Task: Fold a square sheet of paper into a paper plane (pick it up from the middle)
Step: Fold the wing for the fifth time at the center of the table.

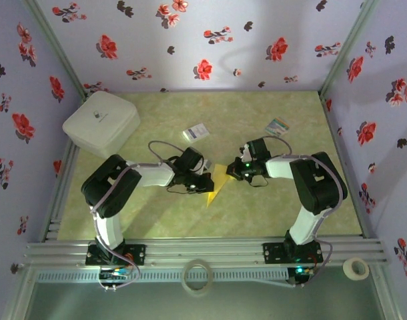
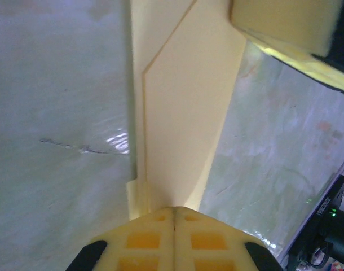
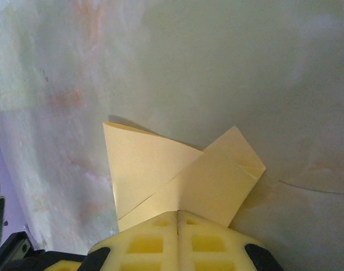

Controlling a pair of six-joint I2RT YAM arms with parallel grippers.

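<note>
Since the left tool (image 2: 173,215) and the right tool (image 3: 177,217) each pinch the paper plane (image 3: 155,169) mid-frame, a fold looks half done; next, press it flat on the counter (image 1: 163,215).

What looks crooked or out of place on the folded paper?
The paper plane is folded unevenly: by the right gripper a corner flap juts sideways; by the left gripper a lower strip peeks out.

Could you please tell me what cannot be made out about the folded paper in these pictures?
Top external: the folded paper is small and partly covered by the left gripper and right gripper; its creases are unreadable.
Left wrist: its far end is cut off by the top edge; the pinched end is hidden between the fingers.
Right wrist: its near edge is hidden behind the fingers.
</note>
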